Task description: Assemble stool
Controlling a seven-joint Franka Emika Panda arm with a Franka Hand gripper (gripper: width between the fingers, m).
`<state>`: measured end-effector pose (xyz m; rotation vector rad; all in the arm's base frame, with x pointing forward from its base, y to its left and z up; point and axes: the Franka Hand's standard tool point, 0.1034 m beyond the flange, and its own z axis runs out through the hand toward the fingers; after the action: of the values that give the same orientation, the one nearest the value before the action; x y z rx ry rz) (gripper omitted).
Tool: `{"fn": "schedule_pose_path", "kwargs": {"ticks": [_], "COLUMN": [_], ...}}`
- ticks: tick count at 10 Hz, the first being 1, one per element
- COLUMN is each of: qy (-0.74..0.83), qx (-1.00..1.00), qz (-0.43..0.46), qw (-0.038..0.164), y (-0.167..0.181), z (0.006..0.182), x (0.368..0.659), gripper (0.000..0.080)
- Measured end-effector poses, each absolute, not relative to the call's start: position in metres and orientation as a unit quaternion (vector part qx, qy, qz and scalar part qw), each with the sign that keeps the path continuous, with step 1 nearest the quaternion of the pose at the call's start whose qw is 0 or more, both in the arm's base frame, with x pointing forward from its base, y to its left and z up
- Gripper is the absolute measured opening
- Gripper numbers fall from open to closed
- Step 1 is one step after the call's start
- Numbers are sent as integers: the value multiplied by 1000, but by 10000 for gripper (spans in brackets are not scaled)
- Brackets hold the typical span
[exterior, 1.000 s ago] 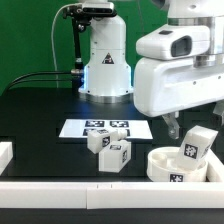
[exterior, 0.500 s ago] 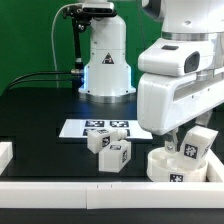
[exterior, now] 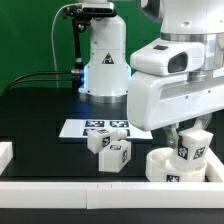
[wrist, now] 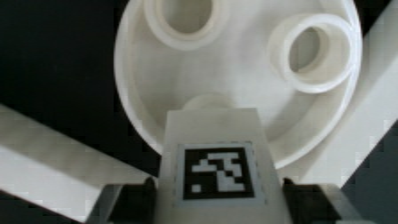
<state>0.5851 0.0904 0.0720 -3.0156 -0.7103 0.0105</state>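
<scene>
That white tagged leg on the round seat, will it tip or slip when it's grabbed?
The leg looks like stiff plastic with flat sides, so it probably won't flex in the gripper. Its smooth surface might slip. It seems tilted on the seat, so a nudge could tip it.

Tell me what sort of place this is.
Most likely a robotics lab bench: a Panda arm on a black table, a green backdrop, a marker board, and a tagged stool leg in the gripper.
</scene>
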Motion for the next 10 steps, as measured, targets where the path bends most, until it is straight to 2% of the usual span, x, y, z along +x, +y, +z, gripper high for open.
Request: {"fn": "schedule_pose_path", "kwargs": {"ticks": [2,4,10], "qy": [-87,82,286], "qx": [-996,-996,-957], "qz": [-5,-14,-3], "qw": [22,33,48], "y": [97,104,109], "z": [74,73,73], "x": [588,591,590], "gripper": [333,333,333]}}
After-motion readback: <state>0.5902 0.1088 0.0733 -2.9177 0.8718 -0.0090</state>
